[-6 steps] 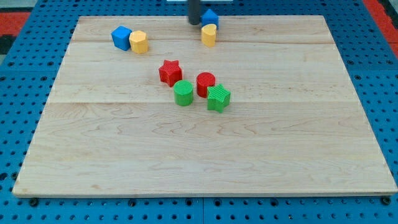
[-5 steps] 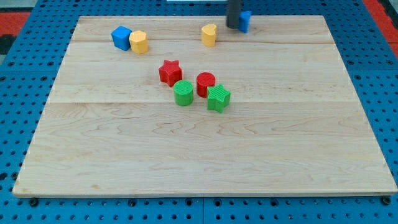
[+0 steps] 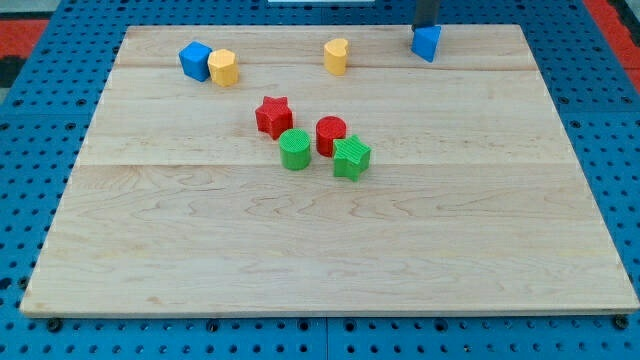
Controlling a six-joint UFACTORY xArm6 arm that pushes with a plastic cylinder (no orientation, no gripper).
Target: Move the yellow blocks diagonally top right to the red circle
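- Blue pegboard is showing around a pale wooden board (image 3: 330,240); the blocks are being kept on the upper half of that board.
- Two yellow blocks are being seen: a yellow heart-like block (image 3: 336,56) near the view's top centre, standing alone, and a yellow hexagonal block (image 3: 223,67) at the view's upper left, touching a blue cube (image 3: 194,60) on its left side.
- The red circle (image 3: 331,134) is lying below both yellow blocks, in a tight cluster; a red star (image 3: 273,116) is just to its left, a green cylinder (image 3: 295,150) at its lower left, and a green star-shaped block (image 3: 351,158) at its lower right, touching or nearly touching it.
- Neither yellow block is judged to be at its goal yet; both are well apart from the red circle.
- A blue wedge-shaped block (image 3: 427,43) is sitting at the view's top right, with my tip (image 3: 427,27) just behind it at the board's top edge; whether the two are touching cannot be told.
- Risks are being judged as follows: the blue cube could be dragged along when the hexagonal block is pushed, being pressed against it; the crowded cluster could be scattered by a yellow block arriving too hard; the red star is standing below the hexagonal block's likely path.
- The rod is hanging upright from the top of the view, only its lower end showing; it is a bare rod with no jaws, clamped on nothing, and well to the right of both yellow blocks.
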